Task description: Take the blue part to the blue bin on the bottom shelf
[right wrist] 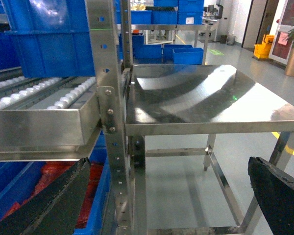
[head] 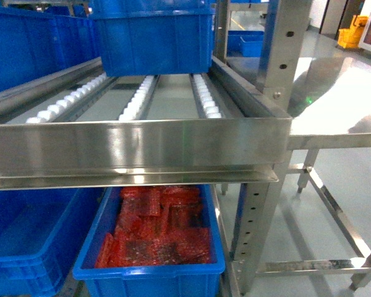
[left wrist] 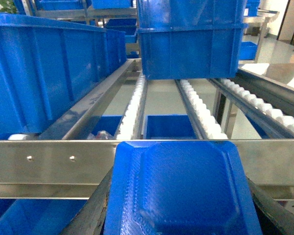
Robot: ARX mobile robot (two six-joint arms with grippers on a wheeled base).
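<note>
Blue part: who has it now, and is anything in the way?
Left pincer shut on blue part. Right pincer open, empty. Steel front rail straight ahead.

The roller lanes of the rack tier lie bare from the front rail back to a blue bin that closes the far end. Beneath the rail, a bin of red packets fills part of the lower opening. A perforated steel post separates the rack from the bare steel table.
</note>
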